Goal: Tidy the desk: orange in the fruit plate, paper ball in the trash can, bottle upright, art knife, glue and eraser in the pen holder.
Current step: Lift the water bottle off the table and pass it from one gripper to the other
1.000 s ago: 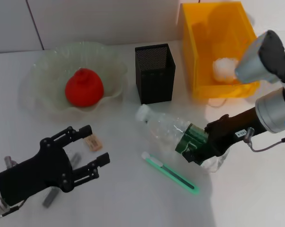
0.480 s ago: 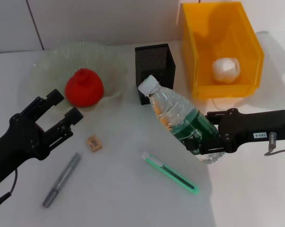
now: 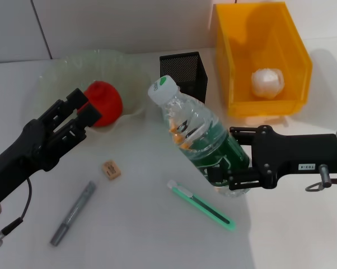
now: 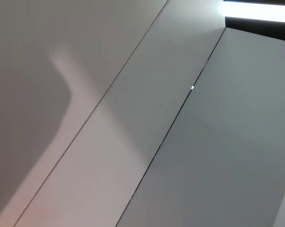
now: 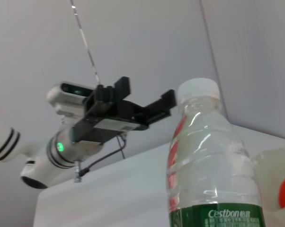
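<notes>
Step in hand: righting bottle [image 3: 199,137]. Right gripper [image 3: 234,161] jaws clamped on its lower body, bottle tilted, cap toward holder [image 3: 182,70]. Next: finish tilt upright, release. Left gripper [image 3: 82,112] jaws seemingly parted, empty, near orange [image 3: 104,98].

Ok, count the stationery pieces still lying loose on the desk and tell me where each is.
3. The eraser lies near the desk's middle; the grey glue stick nearer the robot on its left; the green art knife beside the tilted bottle. None seems hidden.

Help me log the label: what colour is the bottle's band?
Green, on the bottle; clearest in the head view.
</notes>
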